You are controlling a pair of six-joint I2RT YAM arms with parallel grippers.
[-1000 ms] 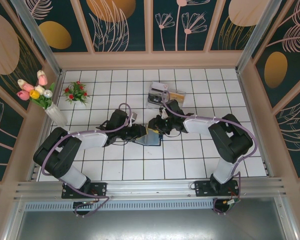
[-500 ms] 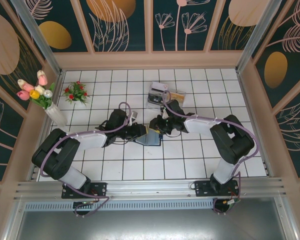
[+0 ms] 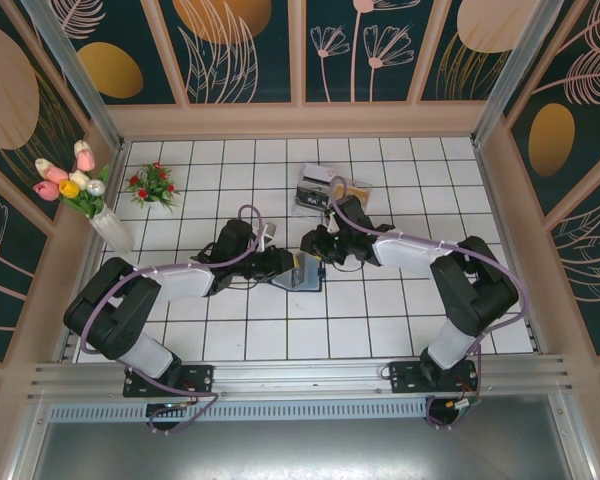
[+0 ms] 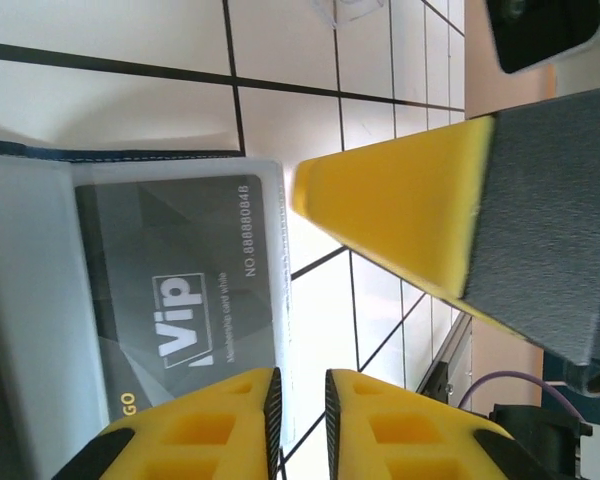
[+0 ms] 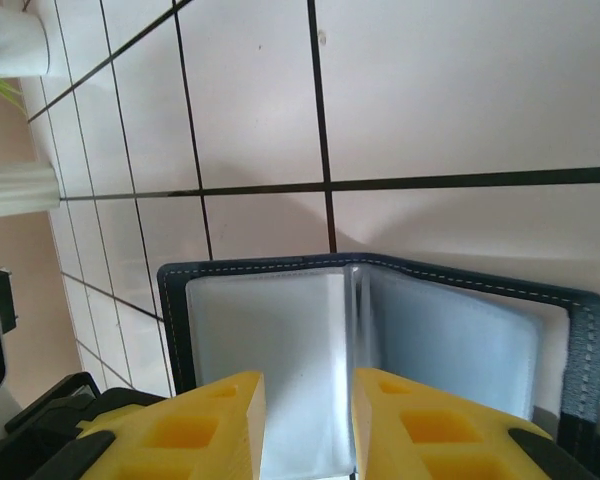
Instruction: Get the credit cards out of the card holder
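A: Item: card holder (image 3: 302, 276)?
B: Open, mid-bench (image 3: 230, 335); grey credit card (image 4: 180, 290) in its clear pocket.
A: Fingers?
B: Left fingers (image 4: 220, 425): narrow at pocket edge, grip unclear. Right fingers (image 5: 195, 425): narrow, at middle leaf.

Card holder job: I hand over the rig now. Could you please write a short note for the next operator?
Left tool: nearly shut, at the clear sleeve edge of the card holder.
Right tool: its fingers straddle an inner sleeve; grip cannot be confirmed.
Card holder: open on the tiled table, between both tools.
Done: holder opened; a grey VIP card shows inside its sleeve, not yet out.
To do: pull that card out, then check the other sleeves.
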